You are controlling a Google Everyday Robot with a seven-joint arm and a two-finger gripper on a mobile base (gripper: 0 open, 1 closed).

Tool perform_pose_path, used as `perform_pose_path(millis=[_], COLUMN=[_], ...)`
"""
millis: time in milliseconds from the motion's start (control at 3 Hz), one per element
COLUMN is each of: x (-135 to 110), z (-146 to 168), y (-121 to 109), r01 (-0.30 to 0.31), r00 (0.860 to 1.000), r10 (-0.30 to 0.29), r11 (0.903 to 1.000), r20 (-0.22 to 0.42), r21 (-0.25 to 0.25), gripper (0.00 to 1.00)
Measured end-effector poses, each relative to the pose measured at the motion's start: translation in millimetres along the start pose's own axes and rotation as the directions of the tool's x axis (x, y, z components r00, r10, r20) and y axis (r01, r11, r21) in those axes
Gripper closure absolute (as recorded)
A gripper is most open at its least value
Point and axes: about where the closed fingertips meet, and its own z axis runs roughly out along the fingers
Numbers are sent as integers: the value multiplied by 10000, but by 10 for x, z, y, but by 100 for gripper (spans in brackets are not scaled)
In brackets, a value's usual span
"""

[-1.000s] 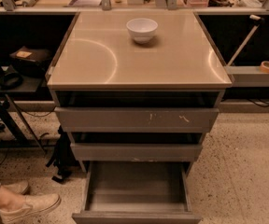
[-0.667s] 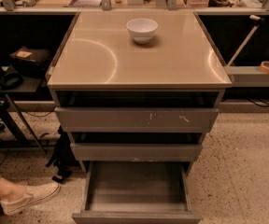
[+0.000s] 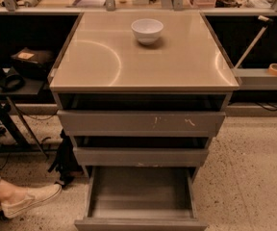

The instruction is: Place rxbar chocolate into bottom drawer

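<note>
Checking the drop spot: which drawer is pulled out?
The bottom drawer, pulled forward, tray showing; the middle drawer and top drawer sit pushed in. Tool out of view.

Speckled floor [image 3: 254, 177], black side table [image 3: 32, 86]

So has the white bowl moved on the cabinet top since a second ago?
No. The white bowl sits in the same spot, centred near the back edge of the cabinet top. The gripper is not in view.
</note>
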Motion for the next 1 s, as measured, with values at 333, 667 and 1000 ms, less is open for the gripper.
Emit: perform_pose_path(millis=[333, 667, 1000], x=[26, 468, 468], z=[-267, -354, -353], y=[267, 293, 299], r01=[854, 624, 612], r00=[9948, 9980, 9981], r10=[-901, -629, -616], r11=[9920, 9900, 9904], r20=[471, 0, -6], r21=[927, 1262, 1243], gripper=[100, 100, 100])
